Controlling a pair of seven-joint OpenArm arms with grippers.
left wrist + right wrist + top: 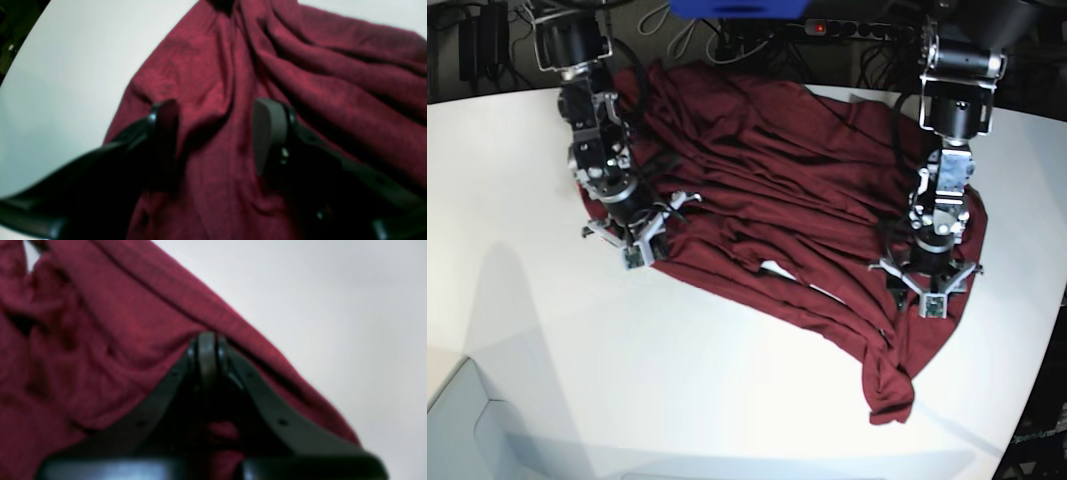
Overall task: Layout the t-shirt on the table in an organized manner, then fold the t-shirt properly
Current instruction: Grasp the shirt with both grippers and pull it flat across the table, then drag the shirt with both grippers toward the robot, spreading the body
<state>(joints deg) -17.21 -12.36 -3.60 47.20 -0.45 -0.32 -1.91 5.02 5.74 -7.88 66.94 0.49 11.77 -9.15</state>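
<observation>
White and smooth, the table [517, 300] fills most of what we see, its curved edge running along the top and right of the base view, with dark cables and equipment behind it that we cannot make out clearly. We count one table, one garment and two arms. On the far half of the table lies the t-shirt [777, 190], a single dark red cloth, rumpled into long diagonal folds, spread from the upper left to a narrow bunched tail at the lower right; we cannot tell sleeves from hem, and its upper edge is partly hidden behind the arms. In the base view the right arm stands at the left and the left arm at the right, both cut off at the top of the frame. The right gripper [207, 340] is clenched, its jaws pressed together on a fold near the shirt's edge, with fabric pulling into a small peak at the tips; this wrist view is blurred, so we cannot say how much cloth is pinched, though a bit of red shows between the finger bases. The left gripper [213, 133] is released, its jaws standing well apart just above the fabric with a ridge of cloth between them; nothing is grasped, and we cannot tell whether the tips touch the shirt.
</observation>
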